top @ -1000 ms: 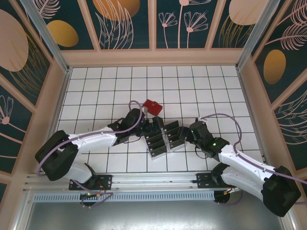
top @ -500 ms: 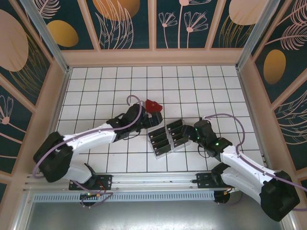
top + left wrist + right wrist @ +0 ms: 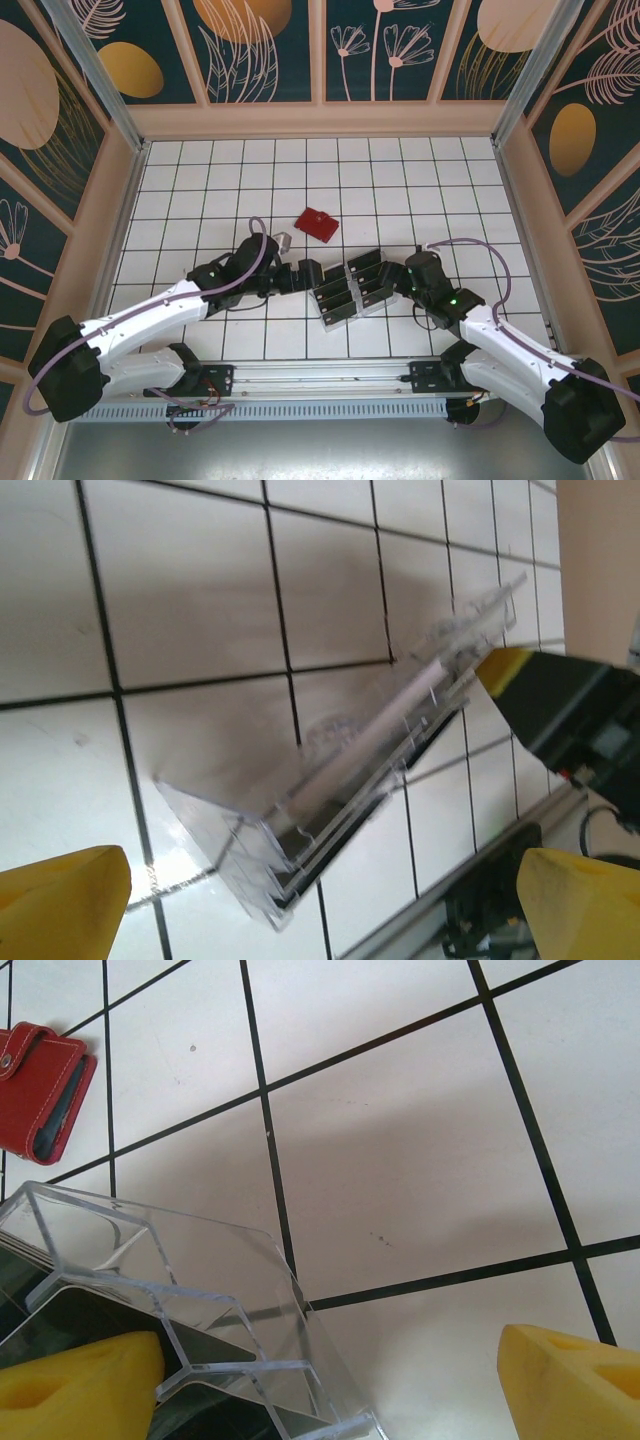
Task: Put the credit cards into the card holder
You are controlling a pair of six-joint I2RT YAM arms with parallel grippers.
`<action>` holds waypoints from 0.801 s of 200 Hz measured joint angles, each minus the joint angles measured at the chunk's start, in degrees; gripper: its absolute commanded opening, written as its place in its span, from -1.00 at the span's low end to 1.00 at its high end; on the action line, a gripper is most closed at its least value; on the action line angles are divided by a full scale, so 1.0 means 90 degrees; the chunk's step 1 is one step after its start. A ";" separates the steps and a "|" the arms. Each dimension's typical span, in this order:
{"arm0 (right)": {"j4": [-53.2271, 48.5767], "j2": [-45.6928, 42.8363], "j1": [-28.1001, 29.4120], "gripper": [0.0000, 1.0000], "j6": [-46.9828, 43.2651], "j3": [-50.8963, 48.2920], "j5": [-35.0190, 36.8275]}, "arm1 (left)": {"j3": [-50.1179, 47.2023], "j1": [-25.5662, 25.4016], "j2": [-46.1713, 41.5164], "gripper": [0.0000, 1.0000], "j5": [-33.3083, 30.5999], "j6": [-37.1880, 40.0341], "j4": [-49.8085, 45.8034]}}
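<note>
The red card holder lies closed and flat on the white tiles, and its corner also lies at the top left for the right wrist camera. Several dark credit cards stand in the slots of a clear plastic rack. My left gripper is open just left of the rack, with the rack ahead of its yellow fingertips. My right gripper is open at the rack's right end. Between its fingertips are the rack's corner and dark cards; nothing is held.
The right gripper's black and yellow finger shows beyond the rack in the left wrist view. Wooden walls bound the tiled floor on three sides. A metal rail with the arm bases runs along the near edge.
My left arm has drawn back from the red card holder toward the near left, still open. The holder now lies flat and uncovered. The right arm has barely moved.
</note>
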 measured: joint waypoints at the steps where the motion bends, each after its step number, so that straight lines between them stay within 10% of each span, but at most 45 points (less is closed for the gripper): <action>1: 0.0005 0.0002 0.0000 0.73 0.0002 -0.0002 0.0000 | 0.0000 -0.0007 0.0002 0.97 0.0015 0.0000 0.0002; 160: 0.0180 0.0117 -0.0221 0.73 -0.0019 -0.0007 0.0000 | -0.0032 -0.0605 0.1630 0.98 0.0231 -0.0019 0.1396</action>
